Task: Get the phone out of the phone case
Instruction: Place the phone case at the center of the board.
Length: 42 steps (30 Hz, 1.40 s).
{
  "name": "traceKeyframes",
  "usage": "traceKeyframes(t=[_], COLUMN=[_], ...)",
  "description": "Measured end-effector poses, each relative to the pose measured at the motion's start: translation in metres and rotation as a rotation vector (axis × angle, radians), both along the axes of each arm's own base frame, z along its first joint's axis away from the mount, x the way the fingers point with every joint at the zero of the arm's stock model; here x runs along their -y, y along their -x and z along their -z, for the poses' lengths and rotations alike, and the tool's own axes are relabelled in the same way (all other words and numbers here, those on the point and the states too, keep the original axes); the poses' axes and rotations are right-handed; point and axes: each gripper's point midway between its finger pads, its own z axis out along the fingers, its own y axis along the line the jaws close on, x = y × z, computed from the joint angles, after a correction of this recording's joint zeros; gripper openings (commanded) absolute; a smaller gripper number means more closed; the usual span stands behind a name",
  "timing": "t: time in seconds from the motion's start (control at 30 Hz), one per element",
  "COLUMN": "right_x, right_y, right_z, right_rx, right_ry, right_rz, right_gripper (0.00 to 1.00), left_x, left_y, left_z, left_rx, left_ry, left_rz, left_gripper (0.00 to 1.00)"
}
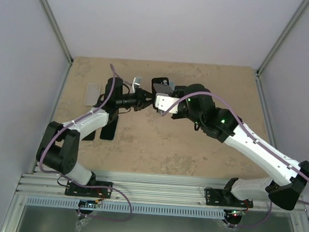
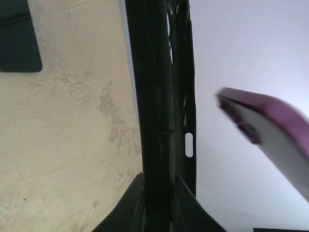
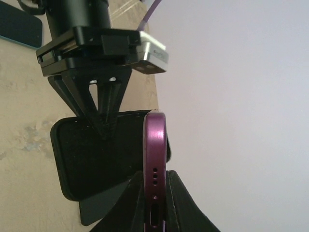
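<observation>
1. The purple phone (image 3: 154,159) is held edge-up in the air above the far middle of the table (image 1: 195,145), its port end towards the right wrist camera.
2. The right gripper (image 3: 154,176) is clamped on the phone, one finger on each flat face.
3. The black case (image 3: 87,159) hangs just beside the phone; the left wrist view shows a gap between them, so the phone is out of the case.
4. The left gripper (image 2: 159,176) is closed on the case, pinching its thin wall edge-on.
5. The right gripper is held higher over the table than the left.
6. A pale flat item (image 1: 93,93) lies near the far left corner.
7. Two black flat items (image 1: 109,127) lie near the left edge, beside the left arm.
</observation>
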Motion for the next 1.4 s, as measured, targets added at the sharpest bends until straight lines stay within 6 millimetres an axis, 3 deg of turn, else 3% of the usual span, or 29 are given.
traceKeyframes(t=[0.13, 0.27, 0.4, 0.53, 0.73, 0.9, 1.2, 1.4], right_x=[0.007, 0.017, 0.030, 0.044, 0.053, 0.054, 0.054, 0.054], right_y=[0.008, 0.012, 0.007, -0.001, -0.007, -0.007, -0.005, -0.005], right_z=[-0.015, -0.031, -0.039, -0.043, -0.044, -0.041, -0.031, -0.031], right_rx=[0.004, 0.019, 0.021, 0.018, -0.003, -0.025, -0.052, -0.056], right_ry=[-0.030, -0.063, -0.092, -0.116, -0.148, -0.155, -0.141, -0.142], right_rz=[-0.009, -0.002, 0.031, 0.073, 0.103, 0.101, 0.099, 0.098], right_gripper=[0.01, 0.00, 0.00, 0.01, 0.01, 0.01, 0.01, 0.01], left_x=[-0.003, -0.006, -0.010, -0.008, -0.004, 0.009, 0.022, 0.024], left_y=[0.000, 0.011, 0.042, 0.061, 0.060, 0.062, 0.036, 0.046], left_z=[0.014, 0.045, 0.092, 0.109, 0.120, 0.148, 0.174, 0.196], left_rx=[-0.019, -0.082, -0.185, -0.203, -0.198, -0.254, -0.275, -0.325], left_ry=[-0.022, -0.054, -0.117, -0.159, -0.200, -0.255, -0.357, -0.412], left_rz=[-0.018, -0.025, -0.030, -0.018, -0.017, 0.018, 0.026, 0.045], left_gripper=[0.00, 0.00, 0.00, 0.00, 0.00, 0.00, 0.00, 0.00])
